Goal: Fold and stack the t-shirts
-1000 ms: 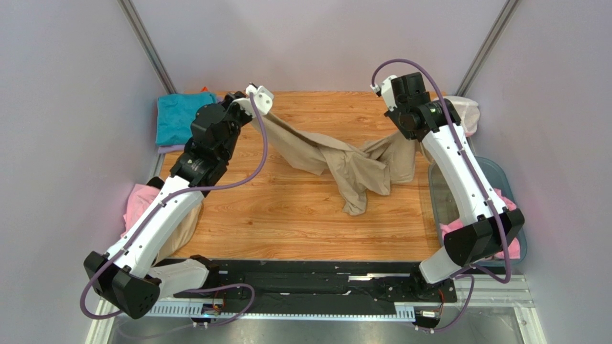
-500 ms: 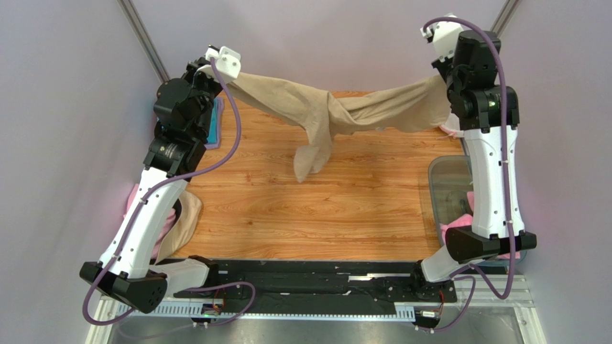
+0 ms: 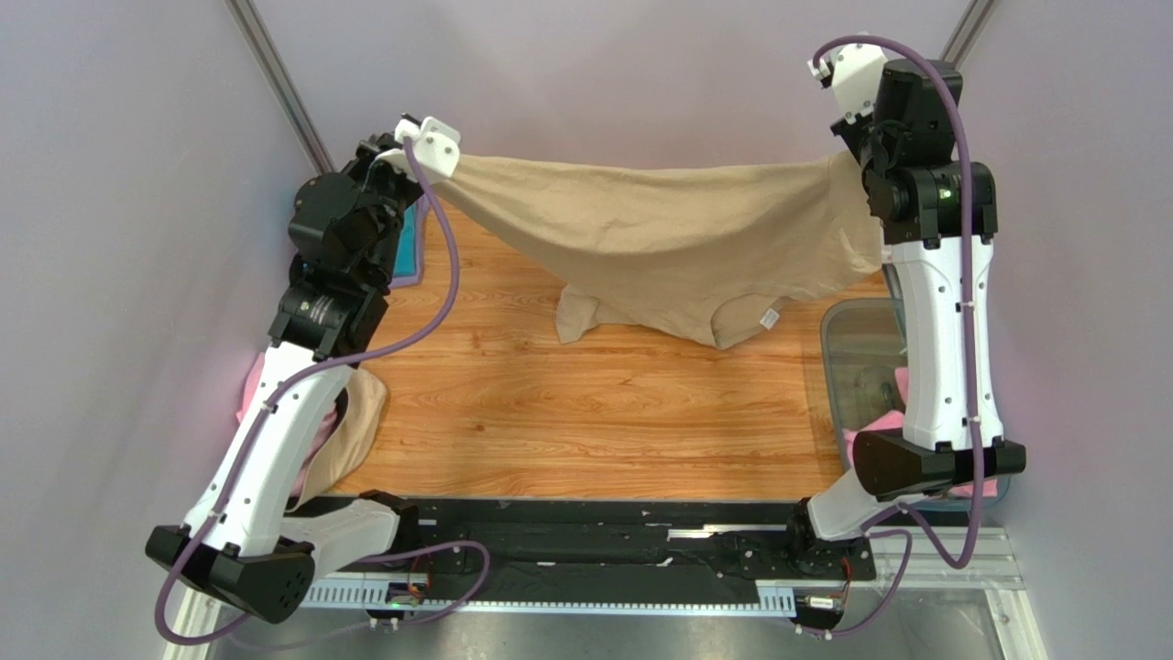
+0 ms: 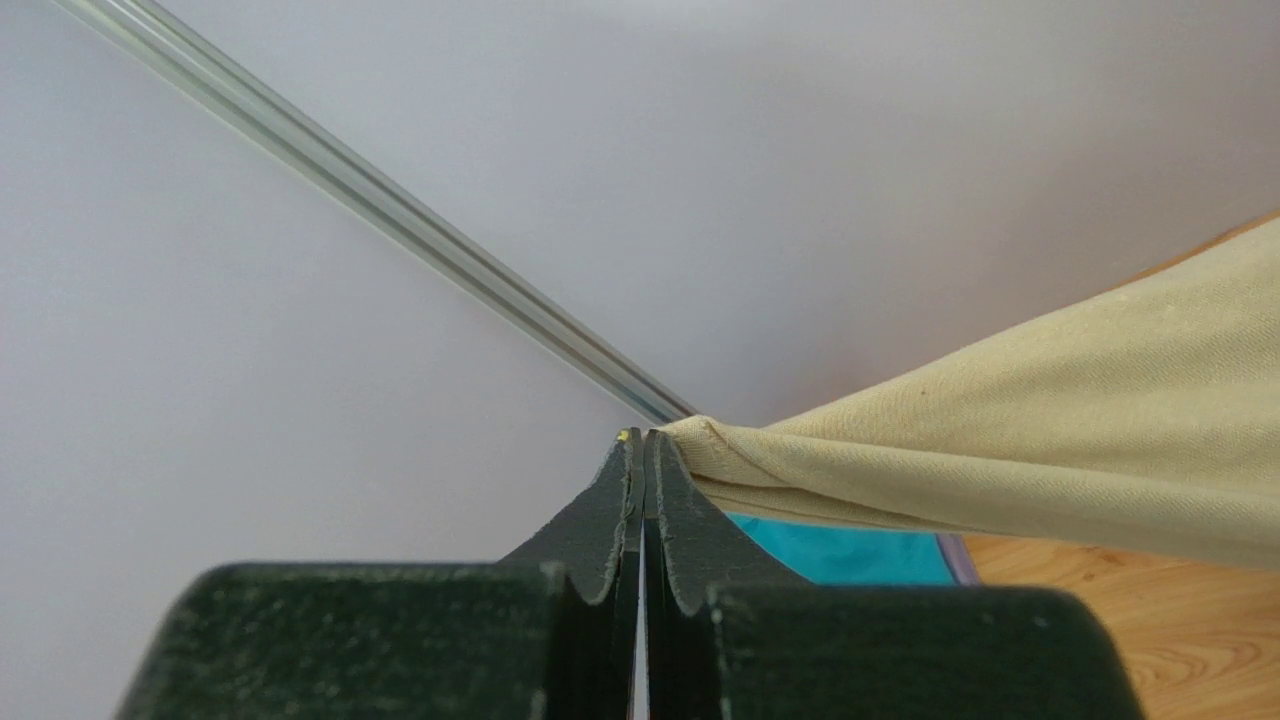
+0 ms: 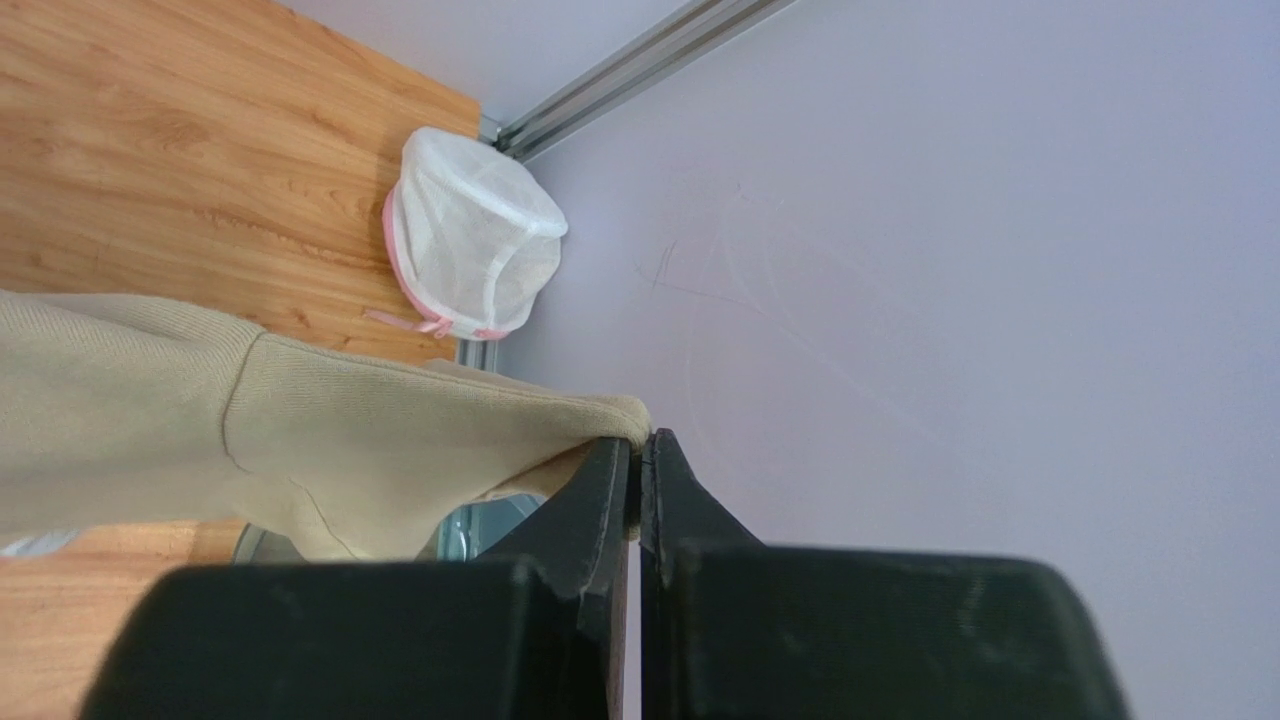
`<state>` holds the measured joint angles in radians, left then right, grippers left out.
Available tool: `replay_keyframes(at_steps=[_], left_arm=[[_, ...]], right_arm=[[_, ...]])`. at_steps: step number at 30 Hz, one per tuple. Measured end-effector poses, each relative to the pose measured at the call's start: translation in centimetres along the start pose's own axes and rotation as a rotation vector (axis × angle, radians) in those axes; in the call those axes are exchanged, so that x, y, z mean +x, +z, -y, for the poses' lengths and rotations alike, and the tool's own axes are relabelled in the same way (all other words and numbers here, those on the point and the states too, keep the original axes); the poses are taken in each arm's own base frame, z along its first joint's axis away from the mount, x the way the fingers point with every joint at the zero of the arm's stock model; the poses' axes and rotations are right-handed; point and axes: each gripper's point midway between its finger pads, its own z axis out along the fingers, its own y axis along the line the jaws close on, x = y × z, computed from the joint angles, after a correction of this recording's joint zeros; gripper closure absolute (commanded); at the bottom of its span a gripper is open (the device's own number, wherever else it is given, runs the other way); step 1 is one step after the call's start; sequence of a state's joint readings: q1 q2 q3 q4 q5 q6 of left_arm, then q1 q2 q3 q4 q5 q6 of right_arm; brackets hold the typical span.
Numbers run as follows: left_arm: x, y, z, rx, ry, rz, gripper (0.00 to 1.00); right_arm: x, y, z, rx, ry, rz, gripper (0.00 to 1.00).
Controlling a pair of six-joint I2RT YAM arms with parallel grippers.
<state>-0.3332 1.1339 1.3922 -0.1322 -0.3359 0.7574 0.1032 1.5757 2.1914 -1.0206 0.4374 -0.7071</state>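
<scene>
A large tan t-shirt (image 3: pixel 661 234) hangs spread like a sheet above the far half of the wooden table (image 3: pixel 578 413), its lower folds drooping toward the boards. My left gripper (image 3: pixel 446 161) is shut on its left top corner and my right gripper (image 3: pixel 852 160) on its right top corner. The left wrist view shows the jaws (image 4: pixel 643 438) pinching the tan hem (image 4: pixel 1052 435), with a teal t-shirt (image 4: pixel 842 552) below. In the right wrist view the jaws (image 5: pixel 639 443) clamp a tan fold (image 5: pixel 301 435).
A white net pouch (image 5: pixel 473 233) sits in the far right corner. A clear bluish tub (image 3: pixel 861 344) with pink cloth (image 3: pixel 881 433) stands at the right edge. Pink (image 3: pixel 255 385) and tan cloth (image 3: pixel 351 426) lie at the left edge. Walls close in on both sides.
Both arms have lifted and spread apart toward the far corners. The tan t-shirt, crumpled on the table a second ago, then bunched like a rope, now hangs stretched wide.
</scene>
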Motion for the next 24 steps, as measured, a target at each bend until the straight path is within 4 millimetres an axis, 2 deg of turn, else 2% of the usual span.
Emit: replay_keyframes(at_steps=[4,8,10,11,12,17,19,21,24], left_arm=[[-1.3,-1.7,-1.7,-0.006,-0.011,0.038,1.0],[-3.1,-4.0,-3.6,0.0,-0.024,0.099,1.0],[-3.7,-6.0,-4.3,0.015,-0.03,0.13,1.0],[-4.0,-7.6,-4.8,0.03,-0.035,0.157,1.0],[-4.1,-8.2,-4.9,0.033,-0.036,0.165,1.0],[-5.1,-15.1,-7.0,0.053,-0.061,0.276,1.0],[-5.5,-18.2,-8.4,0.034,-0.077,0.321,1.0],[-6.0,-20.3,-9.8,0.005,-0.092,0.36,1.0],[-6.6,-22.2,-11.3,-0.025,-0.109,0.396,1.0]], right_arm=[[0.5,-1.3,-0.2,-0.034,-0.015,0.001,1.0],[1.2,-4.4,0.4,-0.059,-0.029,0.034,1.0],[1.4,-6.5,1.0,-0.06,-0.029,0.068,1.0],[1.7,-7.7,1.3,-0.061,-0.03,0.085,1.0],[1.9,-8.8,1.5,-0.061,-0.029,0.1,1.0],[3.9,-14.5,2.4,-0.056,-0.02,0.179,1.0],[4.5,-16.1,2.5,-0.056,-0.018,0.201,1.0],[4.9,-17.5,2.8,-0.049,-0.011,0.224,1.0],[5.4,-19.1,3.3,-0.037,-0.003,0.244,1.0]])
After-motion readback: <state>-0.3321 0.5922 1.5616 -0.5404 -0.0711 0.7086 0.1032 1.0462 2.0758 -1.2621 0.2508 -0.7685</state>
